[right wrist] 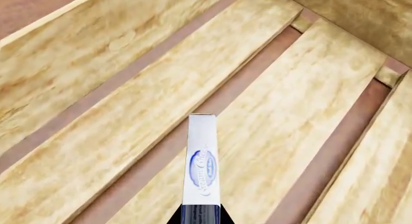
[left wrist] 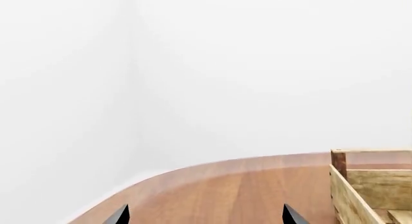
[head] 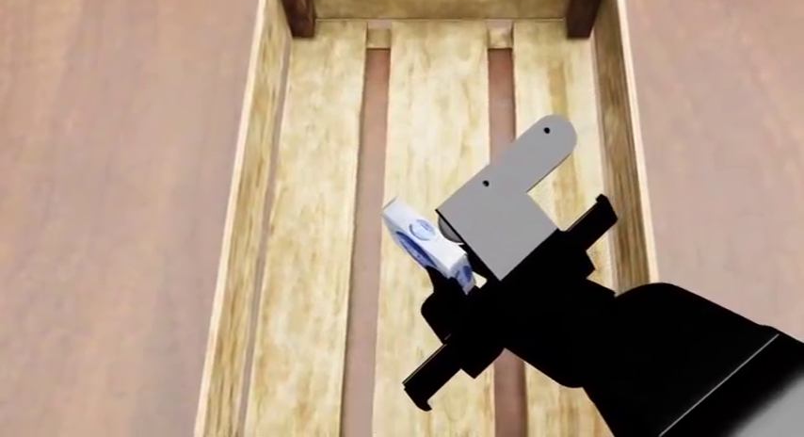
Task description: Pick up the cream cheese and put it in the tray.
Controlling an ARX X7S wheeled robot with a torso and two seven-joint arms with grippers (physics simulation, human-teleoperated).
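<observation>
Reddish-brown tabletop fills both flanks of the head view, with blank white walls behind it in the left wrist view.

- Tray: light-wood crate running away from you, three floor planks with dark gaps between, dark corner posts at the far end.
- Cream cheese: pinched in your right gripper and held over the tray's middle plank, tilted, on its narrow edge. The right wrist view shows the box sticking out past the fingertips, logo face sideways, clear of the floor.
- Right gripper: jaws narrowed onto the box, holding it by one end.
- Left gripper: only two dark fingertips show, spread well apart, nothing between them. It sits off beside a tray corner, out of the way. Leave it there.

Step in hand, as I judge it: the placement.
- You are already inside the tray's outline, so no more sideways travel is needed.
- Lower before letting go. Dropped from height on edge, the box may tip or bounce.
- Aim for a plank, not a gap, so the edge does not catch.
- Open slowly, then lift straight up, clear of the side planks.
</observation>
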